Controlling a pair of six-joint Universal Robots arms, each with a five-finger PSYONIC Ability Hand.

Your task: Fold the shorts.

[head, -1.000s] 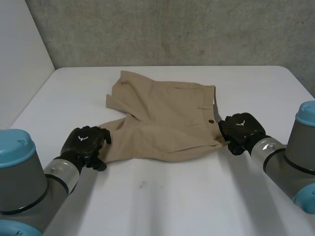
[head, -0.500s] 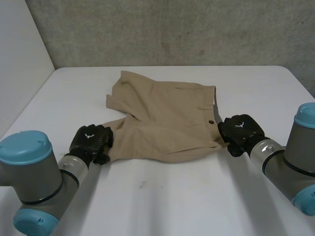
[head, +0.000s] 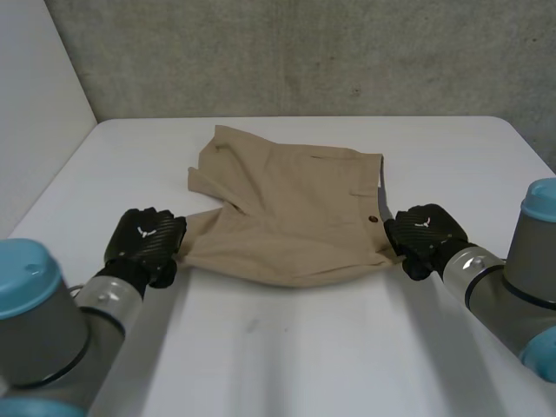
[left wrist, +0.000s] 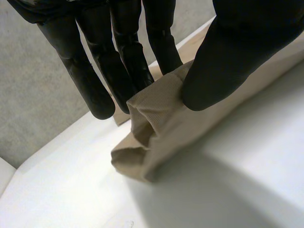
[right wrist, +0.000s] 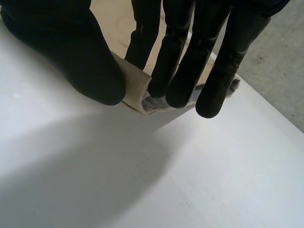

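left hand [head: 143,246] and right hand [head: 423,233] pinch tan shorts [head: 287,208] on white table [head: 304,347]; concrete wall [head: 304,52] behind.

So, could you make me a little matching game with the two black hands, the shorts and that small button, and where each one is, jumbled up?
Things:
1. left hand
2. right hand
3. shorts
4. button

Places or states:
A. a dark dot by the waistband
B. spread out on the table
C. pinching the end of the near leg
D. pinching the near waistband corner

Pairs: 1-C, 2-D, 3-B, 4-A
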